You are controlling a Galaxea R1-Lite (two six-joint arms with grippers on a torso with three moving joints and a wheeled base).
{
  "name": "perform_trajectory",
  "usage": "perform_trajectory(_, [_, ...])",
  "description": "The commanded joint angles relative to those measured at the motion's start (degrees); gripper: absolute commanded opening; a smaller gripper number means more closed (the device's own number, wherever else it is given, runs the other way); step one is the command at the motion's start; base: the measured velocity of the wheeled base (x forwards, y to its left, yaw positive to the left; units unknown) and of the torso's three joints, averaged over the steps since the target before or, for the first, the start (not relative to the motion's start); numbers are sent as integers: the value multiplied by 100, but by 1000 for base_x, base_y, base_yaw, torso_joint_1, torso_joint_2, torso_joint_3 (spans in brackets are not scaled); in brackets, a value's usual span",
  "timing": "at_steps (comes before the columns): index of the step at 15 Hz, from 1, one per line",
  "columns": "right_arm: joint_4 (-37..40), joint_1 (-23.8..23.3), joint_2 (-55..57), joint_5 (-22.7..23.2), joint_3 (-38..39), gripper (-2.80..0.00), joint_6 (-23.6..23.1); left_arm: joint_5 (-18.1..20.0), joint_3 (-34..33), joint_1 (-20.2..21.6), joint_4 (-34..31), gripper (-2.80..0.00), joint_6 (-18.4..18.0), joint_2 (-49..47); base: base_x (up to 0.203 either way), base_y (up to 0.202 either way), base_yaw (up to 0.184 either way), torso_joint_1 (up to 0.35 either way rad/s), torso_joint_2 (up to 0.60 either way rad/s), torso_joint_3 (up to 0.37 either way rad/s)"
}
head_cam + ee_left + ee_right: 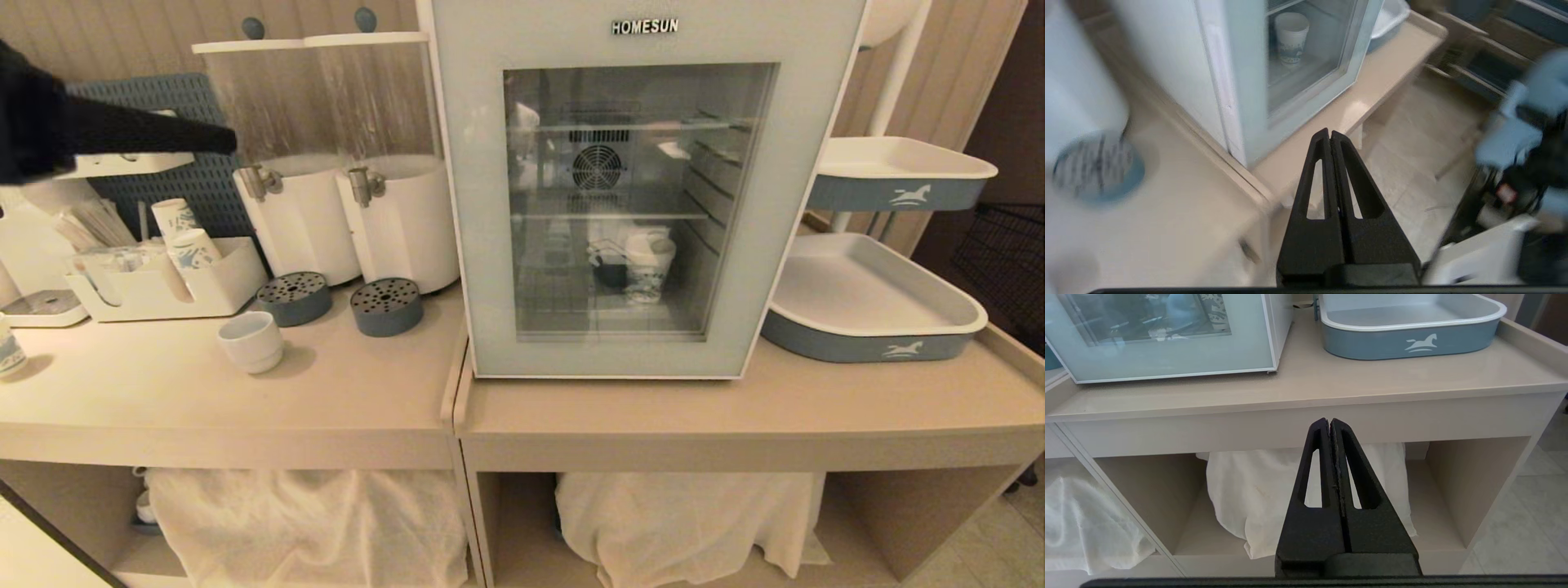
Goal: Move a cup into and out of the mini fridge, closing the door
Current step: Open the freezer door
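The small white cup [251, 341] stands upright on the left counter, in front of the dispensers. To its right is the mini fridge [571, 33], its glass door [637, 355] shut. A patterned paper cup [649, 273] stands behind the glass. My left gripper [233, 140] is shut and empty. It hangs high at the far left, well above and in front of the cup. In the left wrist view, the left gripper [1329, 132] points toward the counter edge by the fridge's front corner [1237, 122]. My right gripper [1329, 420] is shut and empty, low in front of the counter's edge.
Two white drink dispensers [302, 220] with grey drip trays [294, 298] stand left of the fridge. An organiser [163, 294] holds paper cups. Blue-and-white trays [873, 347] sit right of the fridge. White cloths [310, 523] fill the shelves under the counter.
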State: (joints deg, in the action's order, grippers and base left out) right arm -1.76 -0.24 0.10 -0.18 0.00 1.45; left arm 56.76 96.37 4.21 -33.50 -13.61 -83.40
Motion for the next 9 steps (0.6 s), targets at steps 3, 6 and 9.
perform_trajectory(3, [-9,-2,-1,1,88,-280,4,2142,-366,691,675,-280,-1259,-1320,0,0,0,0,0,0])
perform_trajectory(6, [-9,-2,-1,1,92,-280,-4,2751,-179,581,731,0,-1613,-1898,0,0,0,0,0,0])
perform_trajectory(9, [-9,-2,-1,1,88,-280,4,3008,-182,241,1204,0,-1652,-2265,0,0,0,0,0,0])
